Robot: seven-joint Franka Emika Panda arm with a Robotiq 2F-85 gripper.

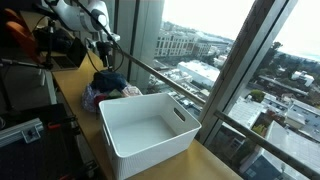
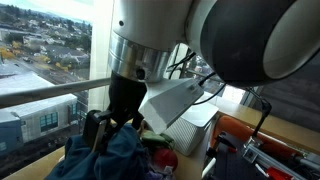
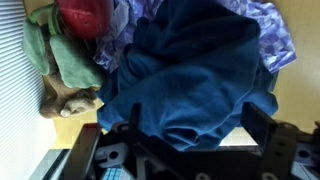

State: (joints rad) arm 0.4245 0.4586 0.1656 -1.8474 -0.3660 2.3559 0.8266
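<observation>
My gripper (image 3: 194,110) is open, with its two black fingers spread wide on either side of a fold of a dark blue cloth (image 3: 190,60). The cloth lies on top of a pile of clothes (image 1: 105,90) on the wooden counter. In both exterior views the gripper (image 1: 103,45) (image 2: 108,125) is at the top of the pile, and the fingers reach into the blue cloth (image 2: 125,155). Whether the fingertips press on the cloth I cannot tell.
A white plastic basket (image 1: 150,130) stands beside the pile; it also shows in an exterior view (image 2: 185,100). A round red object (image 3: 85,15), a green cloth (image 3: 65,55) and a purple patterned cloth (image 3: 268,35) lie in the pile. A window railing (image 1: 190,90) runs along the counter.
</observation>
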